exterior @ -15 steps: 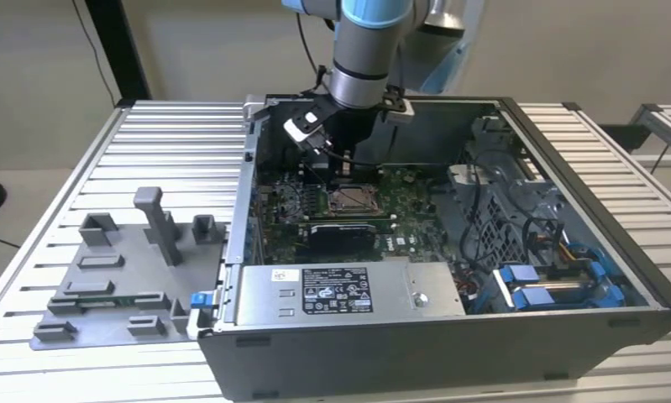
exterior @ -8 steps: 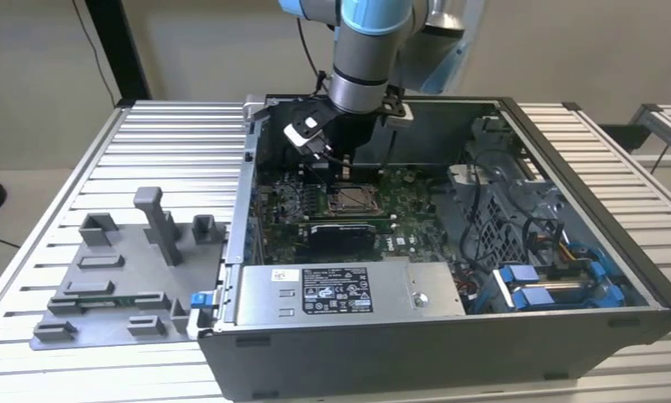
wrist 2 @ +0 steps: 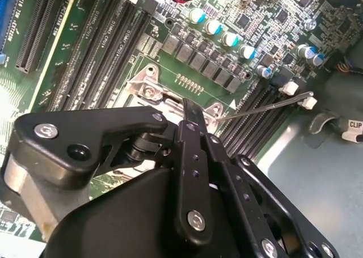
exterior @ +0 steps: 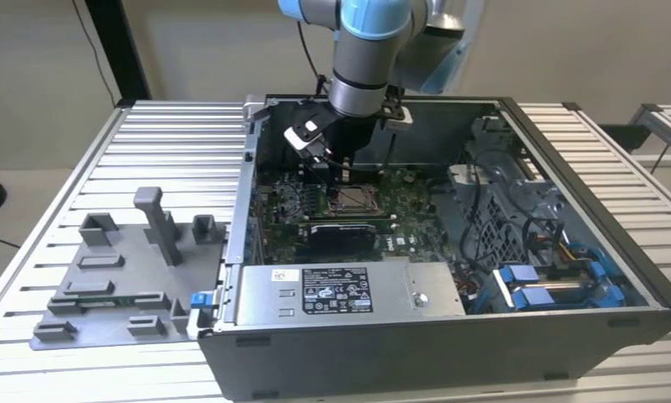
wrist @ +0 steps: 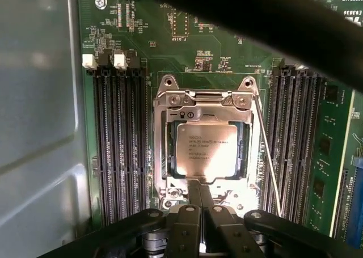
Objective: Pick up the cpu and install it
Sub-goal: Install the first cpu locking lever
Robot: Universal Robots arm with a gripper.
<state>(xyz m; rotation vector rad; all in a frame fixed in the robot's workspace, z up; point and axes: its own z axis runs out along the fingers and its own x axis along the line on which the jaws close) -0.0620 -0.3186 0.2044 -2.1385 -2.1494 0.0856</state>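
Claw (wrist: 199, 189) clenched, empty, tips at the edge of the cpu (wrist: 206, 150) lying in the socket (wrist: 204, 99) of an open case (exterior: 425, 353); ribbed metal table (exterior: 167, 143), grey fixture (exterior: 123, 277) beside, beige wall (exterior: 201, 50) behind.

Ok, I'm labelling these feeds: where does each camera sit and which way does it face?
Exterior view: off the arm, high outside the open computer case, looking down into it; the arm and gripper show near the cpu.
First wrist view: at the wrist, looking straight down on the cpu in its socket; the gripper shows.
Second wrist view: at the wrist, slanting across the motherboard; the gripper shows.
Shared: both wrist views show gripper and socket.
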